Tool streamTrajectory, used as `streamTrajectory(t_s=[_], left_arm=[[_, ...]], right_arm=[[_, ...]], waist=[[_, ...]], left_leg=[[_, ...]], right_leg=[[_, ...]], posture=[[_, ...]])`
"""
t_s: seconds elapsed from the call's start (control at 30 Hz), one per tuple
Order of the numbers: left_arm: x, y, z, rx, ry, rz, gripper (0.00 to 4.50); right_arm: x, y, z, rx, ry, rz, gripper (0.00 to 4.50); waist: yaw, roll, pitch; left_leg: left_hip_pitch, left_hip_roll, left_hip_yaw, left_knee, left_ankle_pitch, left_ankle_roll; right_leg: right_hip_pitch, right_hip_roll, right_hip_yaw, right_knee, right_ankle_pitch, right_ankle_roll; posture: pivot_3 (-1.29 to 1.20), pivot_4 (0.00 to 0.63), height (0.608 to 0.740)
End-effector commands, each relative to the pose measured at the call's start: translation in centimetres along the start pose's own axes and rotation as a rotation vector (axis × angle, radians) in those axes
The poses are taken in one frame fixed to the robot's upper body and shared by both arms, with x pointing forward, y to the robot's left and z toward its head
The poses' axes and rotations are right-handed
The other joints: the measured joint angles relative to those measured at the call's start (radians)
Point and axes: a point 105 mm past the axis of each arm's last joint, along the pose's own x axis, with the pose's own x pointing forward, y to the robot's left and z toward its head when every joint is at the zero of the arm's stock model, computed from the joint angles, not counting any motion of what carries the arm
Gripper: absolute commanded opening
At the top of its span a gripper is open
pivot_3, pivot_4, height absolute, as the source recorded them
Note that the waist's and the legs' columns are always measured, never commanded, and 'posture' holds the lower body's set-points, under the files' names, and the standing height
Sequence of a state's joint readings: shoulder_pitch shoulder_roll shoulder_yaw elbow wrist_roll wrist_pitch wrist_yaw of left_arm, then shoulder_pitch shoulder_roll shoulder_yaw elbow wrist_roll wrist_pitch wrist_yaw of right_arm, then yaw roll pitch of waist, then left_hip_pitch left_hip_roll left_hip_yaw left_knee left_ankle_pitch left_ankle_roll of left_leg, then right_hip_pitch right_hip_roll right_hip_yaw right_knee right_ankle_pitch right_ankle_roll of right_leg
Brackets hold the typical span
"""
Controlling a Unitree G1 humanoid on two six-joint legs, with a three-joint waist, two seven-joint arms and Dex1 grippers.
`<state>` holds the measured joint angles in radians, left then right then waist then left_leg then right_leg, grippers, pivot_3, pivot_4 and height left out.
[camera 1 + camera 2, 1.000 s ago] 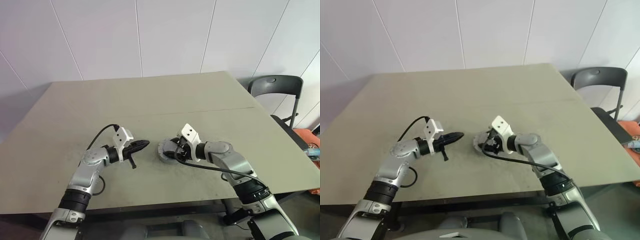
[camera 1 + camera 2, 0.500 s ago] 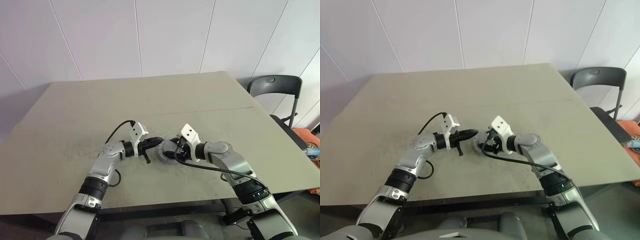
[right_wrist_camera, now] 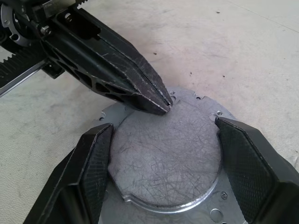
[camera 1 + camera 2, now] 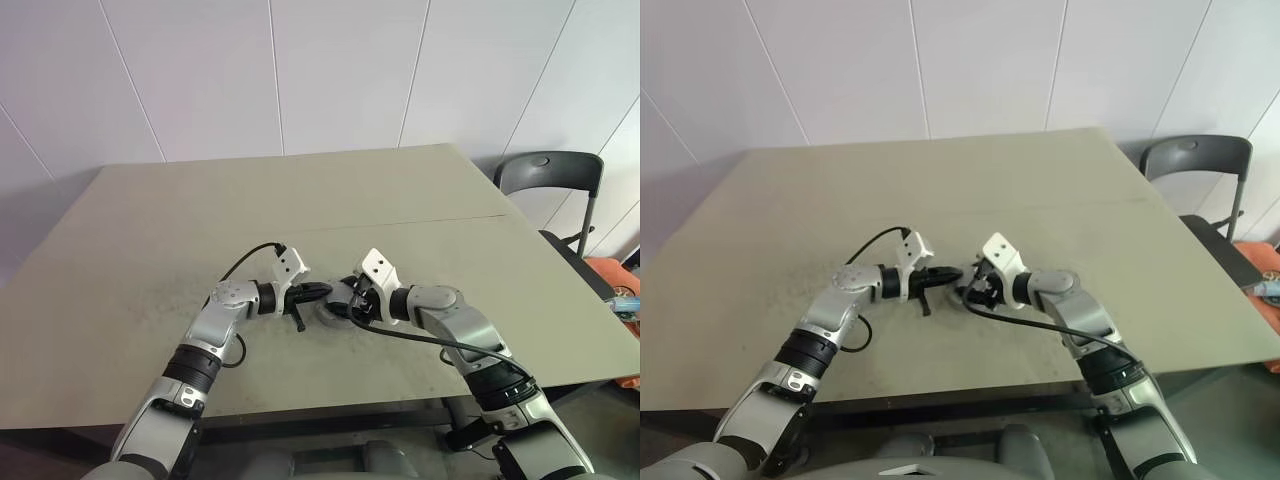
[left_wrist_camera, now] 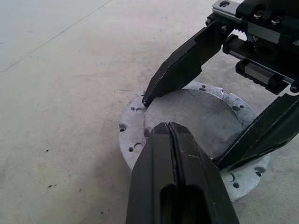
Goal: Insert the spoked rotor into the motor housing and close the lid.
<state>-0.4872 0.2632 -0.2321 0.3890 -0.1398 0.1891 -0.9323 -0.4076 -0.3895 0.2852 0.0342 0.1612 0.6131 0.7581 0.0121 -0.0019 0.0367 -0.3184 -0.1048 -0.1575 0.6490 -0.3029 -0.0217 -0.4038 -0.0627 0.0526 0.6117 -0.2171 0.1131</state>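
Eye views. On the table (image 4: 150,250), the left gripper (image 4: 322,290) and right gripper (image 4: 350,305) meet nose to nose over a grey round part (image 4: 333,311) just ahead of the robot. A chair (image 4: 552,175) stands off to the right.

Left wrist view. The left gripper (image 5: 170,130), fingers pressed together and empty, has its tip at the edge of the raised centre of a scratched grey disc with a holed flange, apparently the lid (image 5: 196,116). The right gripper's fingers (image 5: 180,63) straddle that centre, spread wide.

Right wrist view. The right gripper (image 3: 163,140) brackets the lid (image 3: 166,154) at either side, seemingly touching its raised rim; the left tip (image 3: 159,105) rests at the far edge.

Judgement. Rotor and housing are hidden, if present beneath; the closing step appears in hand. Next the left tip likely must press or nudge the lid square while the right steadies it.
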Motion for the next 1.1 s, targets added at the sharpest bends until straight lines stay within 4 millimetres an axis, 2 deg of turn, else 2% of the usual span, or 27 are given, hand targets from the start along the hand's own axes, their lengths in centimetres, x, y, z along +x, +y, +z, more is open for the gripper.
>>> streamTrajectory(t_s=[0.03, 0.27, 0.43, 0.63, 0.73, 1.1], left_arm=[[0.0, 0.0, -0.6, -0.004, 0.049, -0.002, 0.00], [-0.8, 0.8, -1.3, 0.017, 0.094, 0.037, 0.00], [-1.0, 1.2, -0.7, 0.027, 0.071, 0.058, 0.00], [-1.0, 0.9, -0.6, 0.008, 0.057, 0.035, 0.00], [-0.8, 0.4, 0.0, -0.025, 0.010, 0.010, 0.00], [-0.3, 0.1, -0.5, -0.021, 0.040, -0.010, 0.00]], right_arm=[[0.7, 0.9, -2.4, 0.050, 0.088, 0.029, 3.14], [0.6, 0.9, -2.5, 0.050, 0.093, 0.028, 3.14], [0.6, 0.9, -2.6, 0.047, 0.098, 0.027, 3.14], [0.5, 0.7, -2.6, 0.046, 0.098, 0.025, 3.14], [0.5, 0.7, -2.6, 0.047, 0.098, 0.024, 3.14], [0.3, 0.4, -2.2, 0.053, 0.088, 0.014, 3.14]], waist=[[0.000, 0.000, 0.000], [-0.001, 0.000, -0.001], [0.000, -0.001, -0.001], [-0.001, -0.001, -0.001], [-0.001, -0.001, -0.001], [0.000, -0.001, -0.001]], left_leg=[[0.000, 0.000, 0.000, 0.000, 0.000, 0.000], [0.000, 0.001, 0.000, 0.000, 0.000, 0.000], [0.000, 0.001, 0.000, 0.000, 0.000, 0.000], [0.000, 0.001, -0.001, -0.001, 0.000, 0.000], [0.000, 0.001, -0.001, -0.001, 0.000, 0.000], [-0.001, 0.001, -0.001, -0.001, 0.000, 0.000]], right_leg=[[0.000, 0.000, 0.000, 0.000, 0.000, 0.000], [0.000, 0.000, 0.000, 0.000, 0.000, 0.000], [-0.001, 0.000, 0.000, 0.000, 0.000, 0.000], [0.000, 0.000, -0.001, 0.000, 0.000, 0.000], [-0.001, 0.000, -0.001, 0.000, 0.000, 0.000], [-0.001, 0.000, -0.001, -0.001, 0.000, 0.000]], posture=[[0.00, 0.000, 0.740], [0.00, 0.000, 0.740], [0.00, 0.000, 0.740], [0.00, 0.000, 0.740], [0.00, 0.000, 0.740], [0.00, 0.000, 0.740]])
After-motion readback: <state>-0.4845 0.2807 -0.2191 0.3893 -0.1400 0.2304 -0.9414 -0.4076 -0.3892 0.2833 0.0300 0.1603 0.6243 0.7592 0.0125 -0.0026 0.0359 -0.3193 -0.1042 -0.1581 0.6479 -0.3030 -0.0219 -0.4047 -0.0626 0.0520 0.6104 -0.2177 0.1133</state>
